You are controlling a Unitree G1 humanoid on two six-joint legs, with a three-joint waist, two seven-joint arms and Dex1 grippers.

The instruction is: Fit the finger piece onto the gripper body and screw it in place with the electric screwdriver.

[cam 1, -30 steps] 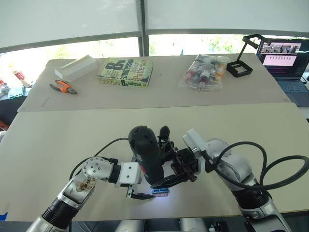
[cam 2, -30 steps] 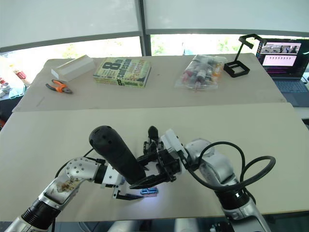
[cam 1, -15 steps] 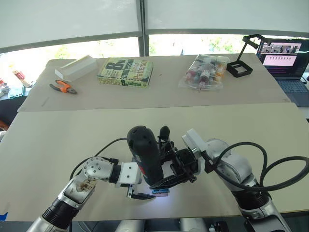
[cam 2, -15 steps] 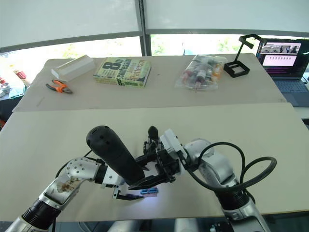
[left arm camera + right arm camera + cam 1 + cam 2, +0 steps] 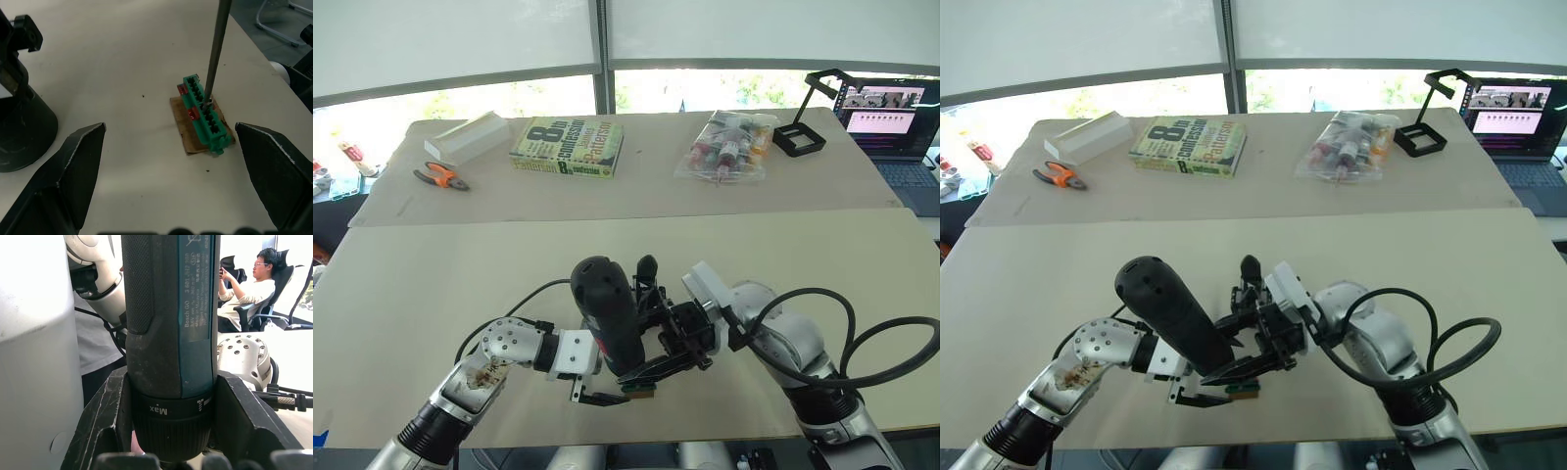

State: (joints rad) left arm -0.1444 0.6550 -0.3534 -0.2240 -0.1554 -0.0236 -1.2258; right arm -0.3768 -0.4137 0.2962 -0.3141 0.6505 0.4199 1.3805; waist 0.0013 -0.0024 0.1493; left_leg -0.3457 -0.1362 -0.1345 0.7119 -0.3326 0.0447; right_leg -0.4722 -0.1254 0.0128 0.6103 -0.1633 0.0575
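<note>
My right gripper is shut on the electric screwdriver, a thick black cylinder held nearly upright over the near table. Its silver bit points down onto a small green-and-brown block. My left gripper is open, its fingers standing wide on either side of that block without touching it. The gripper body, black with a round base and one pointed finger up, stands just behind the screwdriver, close to the left gripper. The finger piece is hidden.
On the far table lie orange pliers, a white box, a book, a bag of small bottles, a black stand and a laptop. A person sits in a chair behind.
The bluish glow on the table under the screwdriver's tip has gone out, so the block shows green. Both arms are almost where they were.
</note>
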